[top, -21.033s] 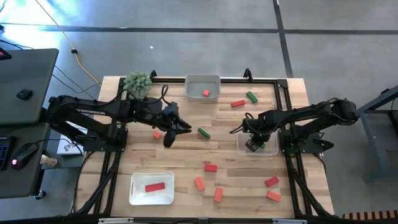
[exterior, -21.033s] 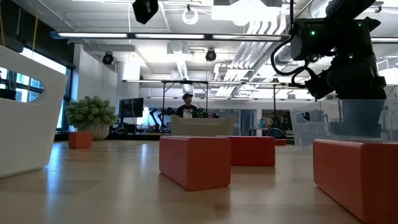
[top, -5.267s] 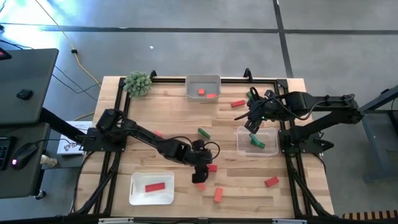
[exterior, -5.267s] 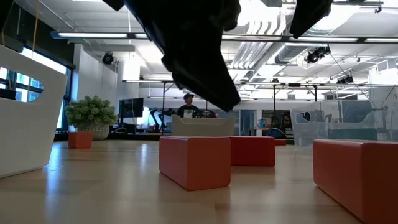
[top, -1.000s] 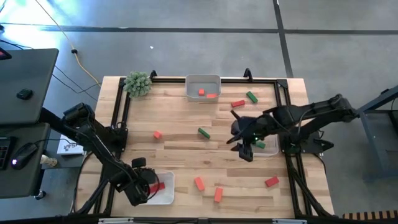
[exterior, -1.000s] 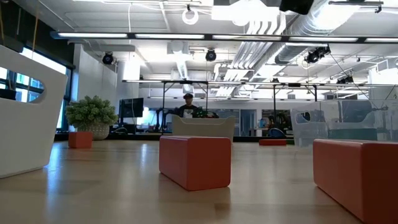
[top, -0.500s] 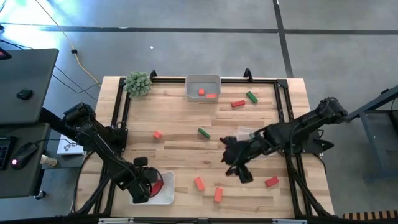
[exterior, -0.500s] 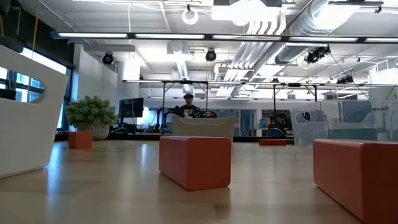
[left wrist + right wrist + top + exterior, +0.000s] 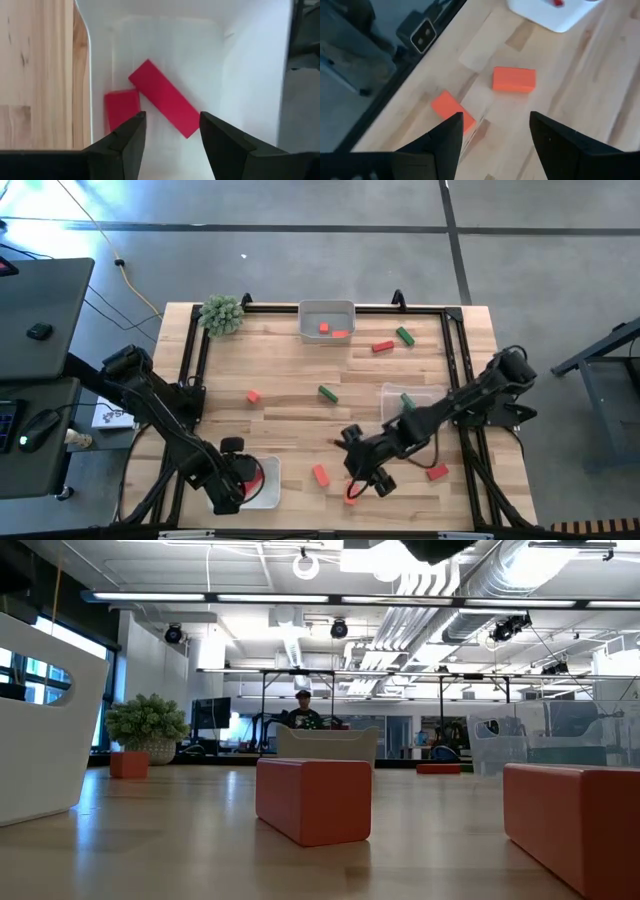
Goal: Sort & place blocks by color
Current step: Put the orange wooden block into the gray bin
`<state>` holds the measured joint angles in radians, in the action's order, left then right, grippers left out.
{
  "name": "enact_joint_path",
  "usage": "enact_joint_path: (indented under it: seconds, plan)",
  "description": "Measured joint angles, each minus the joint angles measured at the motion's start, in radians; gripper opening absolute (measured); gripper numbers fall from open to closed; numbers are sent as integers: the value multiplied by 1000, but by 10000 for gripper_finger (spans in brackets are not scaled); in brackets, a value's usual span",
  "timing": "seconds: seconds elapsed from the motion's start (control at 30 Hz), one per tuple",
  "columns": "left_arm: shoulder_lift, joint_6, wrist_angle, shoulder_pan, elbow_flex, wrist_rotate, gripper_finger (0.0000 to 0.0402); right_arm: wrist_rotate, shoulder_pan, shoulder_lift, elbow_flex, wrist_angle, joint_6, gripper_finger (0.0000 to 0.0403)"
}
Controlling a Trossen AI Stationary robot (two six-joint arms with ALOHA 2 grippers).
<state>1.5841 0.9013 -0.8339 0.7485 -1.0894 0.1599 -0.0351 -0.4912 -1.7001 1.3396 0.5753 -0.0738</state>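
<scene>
Two red blocks (image 9: 162, 104) touching, apparently flat, in white tray (image 9: 250, 75).

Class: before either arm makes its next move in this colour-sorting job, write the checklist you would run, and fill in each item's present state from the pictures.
1. left gripper open and empty above the white tray: ok.
2. Two red blocks lying inside that tray: ok.
3. right gripper open, nothing held: ok.
4. Right gripper over the two orange blocks near the table's front edge: ok.
5. Which orange block it is lined up on: cannot tell.
6. All blocks sorted: not ok; a green block lies loose on the table.
</scene>
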Motion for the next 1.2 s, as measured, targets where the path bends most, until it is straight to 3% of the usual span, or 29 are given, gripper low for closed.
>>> enact_joint_path:
  seconds: [0.47,1.2]
  plan:
    - [0,-23,-50,0,-89,9,174,-33,-42,-147,0,-41,-299,218]
    - [0,3,-52,0,-95,8,174,-91,-42,-282,0,-85,-380,218]
